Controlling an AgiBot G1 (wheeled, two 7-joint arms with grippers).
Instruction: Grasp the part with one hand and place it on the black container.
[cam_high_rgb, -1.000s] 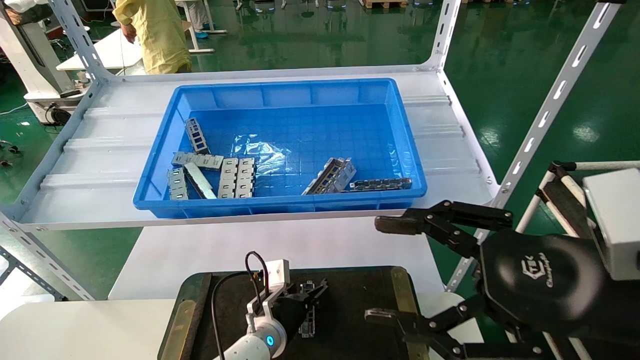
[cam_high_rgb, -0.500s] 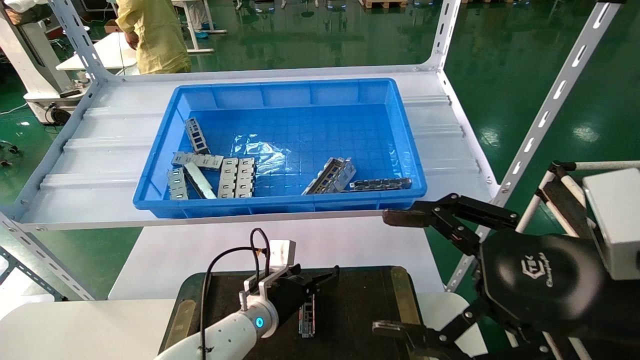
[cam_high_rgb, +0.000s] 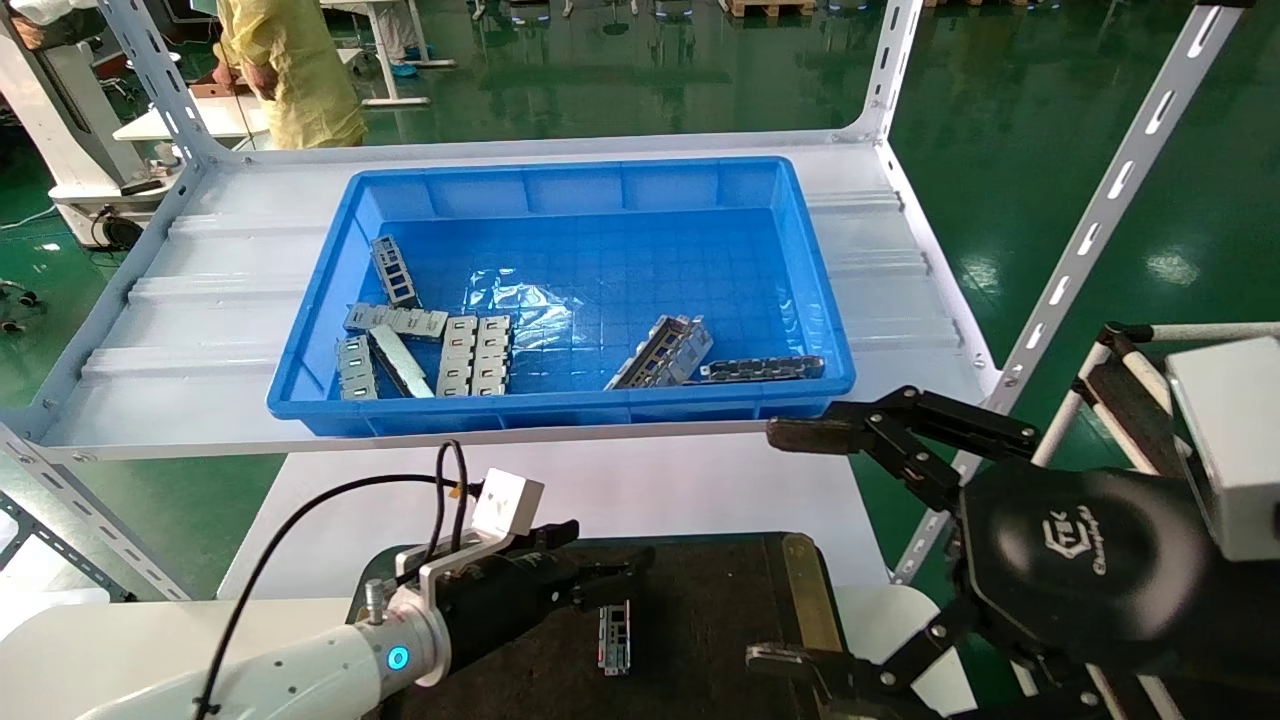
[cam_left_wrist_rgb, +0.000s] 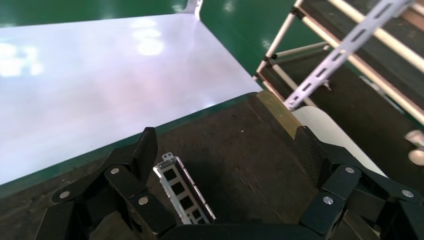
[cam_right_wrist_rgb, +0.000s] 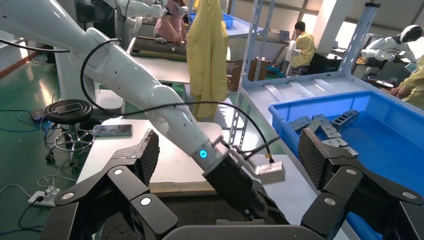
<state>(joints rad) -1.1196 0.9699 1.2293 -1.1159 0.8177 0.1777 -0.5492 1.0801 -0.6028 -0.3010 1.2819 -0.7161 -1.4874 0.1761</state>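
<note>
The scene is evenly and brightly lit from overhead. Ceiling lamps are mirrored as pale patches on the glossy green floor, and a broad glare is thrown across the white surface in the left wrist view, where detail is washed out to near white. A sheen is seen on the clear film lying in the blue bin. The black tray is rendered very dark, with little texture visible in the head view. Shadows are soft and short. The near tool links in both wrist views are slightly out of focus, and straight rack posts are bowed a little toward the edges.
</note>
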